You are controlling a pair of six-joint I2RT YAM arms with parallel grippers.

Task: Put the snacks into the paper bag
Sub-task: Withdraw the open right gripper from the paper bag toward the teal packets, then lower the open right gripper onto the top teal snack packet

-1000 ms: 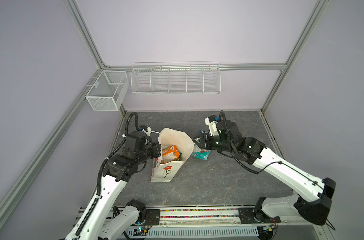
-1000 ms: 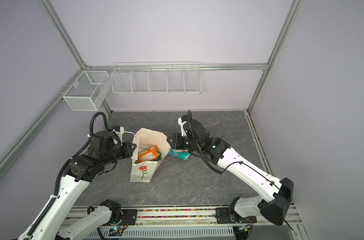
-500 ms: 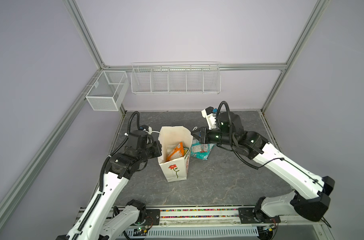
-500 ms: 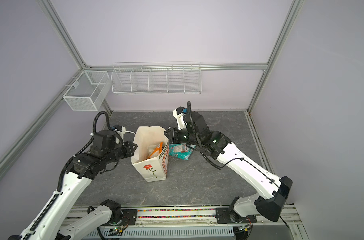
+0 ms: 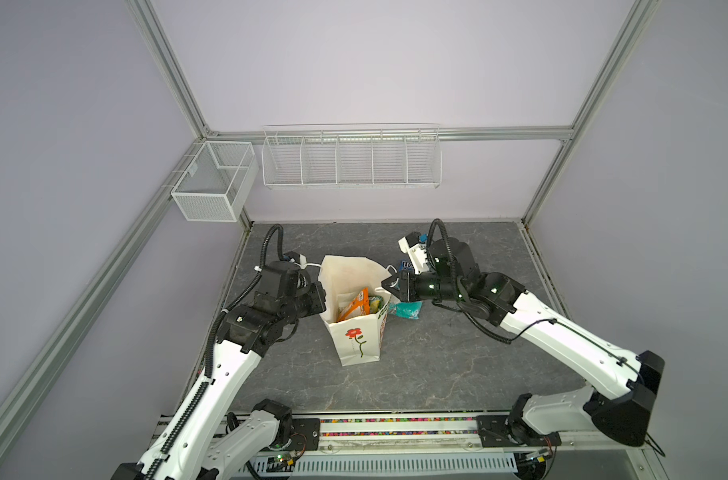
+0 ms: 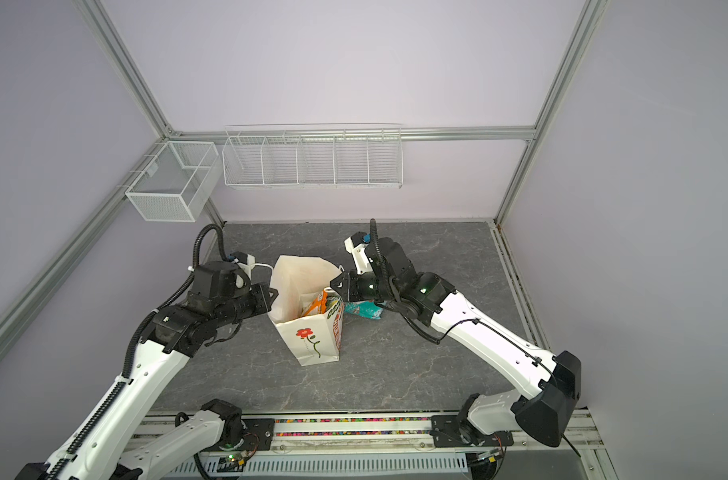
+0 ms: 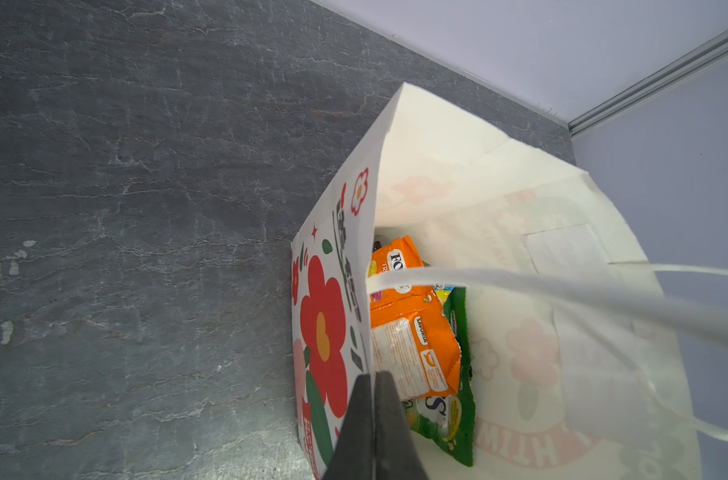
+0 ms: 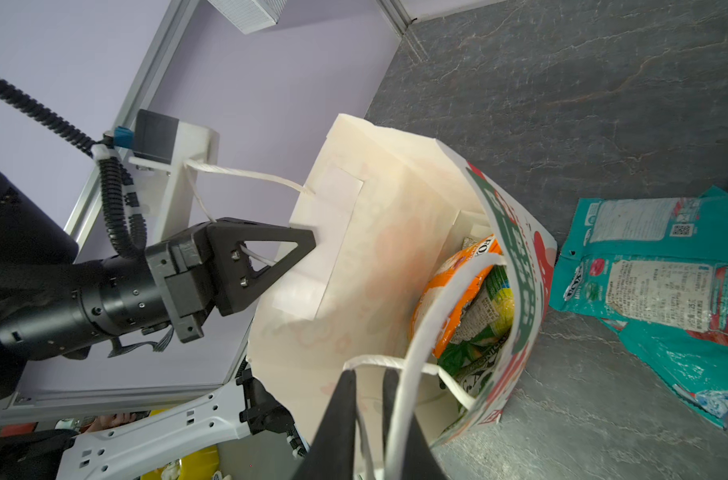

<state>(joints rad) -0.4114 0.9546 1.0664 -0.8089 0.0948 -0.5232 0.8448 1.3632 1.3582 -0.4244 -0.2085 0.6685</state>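
The paper bag [image 5: 356, 340] [image 6: 308, 340] is standing upright near the middle of the tabletop [image 5: 437, 365], its mouth gaping wide. It is made of stiff white paper, creased along its folds, with a red flower on a green stem printed on the front.

The left tool [image 5: 322, 291] [image 7: 372, 382] is clenching the bag's rim on one side, its black wedge-shaped fingers pressed flat together over the paper edge. On the opposite side the right tool [image 5: 385, 284] [image 8: 370, 374] is gripping the twisted white cord handle [image 8: 428, 332], which is running down between its narrowly spaced fingers.

Inside the bag, a crinkly orange bag [image 7: 412, 332] [image 8: 445, 282] is leaning against a glossy green bag [image 7: 457, 374] [image 8: 474, 345]. A wrinkled teal bag [image 5: 408, 309] [image 8: 653, 282] is lying flat on the tabletop just beside the paper bag, under the right arm.

The tabletop is showing a matte dark-grey surface veined like slate. Plain lilac walls framed in aluminium profiles are closing the cell in. A long white wire basket [image 5: 349, 166] with dividers is hanging on the back wall, and a white mesh box [image 5: 212, 187] is hanging in the corner beside it.
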